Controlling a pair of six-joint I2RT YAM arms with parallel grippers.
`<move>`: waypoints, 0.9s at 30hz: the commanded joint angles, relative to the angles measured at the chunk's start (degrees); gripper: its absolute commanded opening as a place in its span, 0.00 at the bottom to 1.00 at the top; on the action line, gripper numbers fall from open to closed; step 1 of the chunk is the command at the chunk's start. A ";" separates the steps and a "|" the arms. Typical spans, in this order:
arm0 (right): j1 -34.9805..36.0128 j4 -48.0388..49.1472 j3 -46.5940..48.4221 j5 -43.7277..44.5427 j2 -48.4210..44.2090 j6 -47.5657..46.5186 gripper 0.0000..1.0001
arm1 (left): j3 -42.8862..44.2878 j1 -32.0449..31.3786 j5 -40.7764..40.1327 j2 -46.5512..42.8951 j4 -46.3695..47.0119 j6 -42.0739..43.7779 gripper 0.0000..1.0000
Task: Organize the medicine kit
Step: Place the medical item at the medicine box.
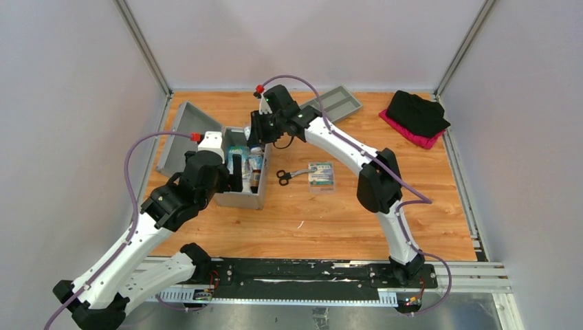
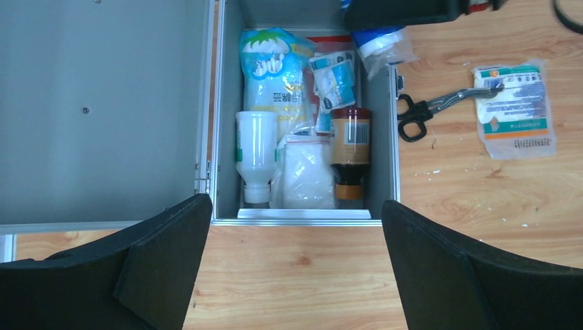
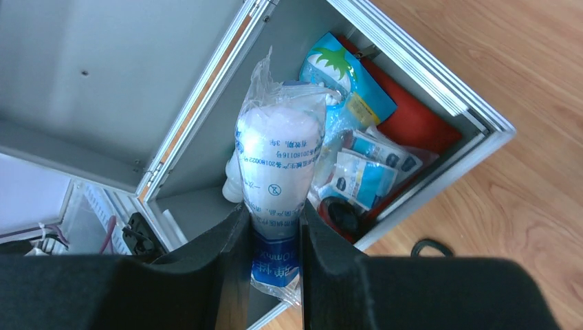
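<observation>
Left gripper [image 2: 294, 230] is hovering, jaws spread wide, over the near rim of the medicine kit [image 1: 242, 199], which is sitting lid-open on the left half of the table [image 1: 344, 220]. Right gripper [image 3: 273, 258] is pinching a plastic-wrapped white roll [image 3: 278, 151], possibly cotton, above the kit's contents. Scissors [image 1: 290, 175] are lying just beside its right wall.

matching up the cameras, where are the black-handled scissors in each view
Top external: scissors lie on the table, just right of the open medicine kit and left of a flat packet.
Left wrist: upper right, beside the kit's right wall.
Right wrist: only a black loop, probably a handle, low and right of centre.
Shared landmark: the kit's metal rim.
</observation>
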 commanded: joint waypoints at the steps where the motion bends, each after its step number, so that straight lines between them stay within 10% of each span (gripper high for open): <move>1: 2.01 -3.76 6.53 -3.26 3.64 -2.87 0.33 | -0.42 0.31 -2.62 0.15 -0.41 0.66 1.00; 10: 1.29 -3.97 -0.53 3.79 -4.51 -7.71 0.59 | -0.94 2.08 2.98 3.39 3.17 2.01 1.00; 17: -1.03 -1.84 -16.48 9.66 -20.47 -8.82 0.60 | -2.08 3.29 10.76 9.99 9.15 0.95 0.98; 27: -2.80 -0.83 -44.78 21.02 -45.25 -7.09 0.54 | -5.85 12.28 21.83 22.25 18.71 -2.61 0.71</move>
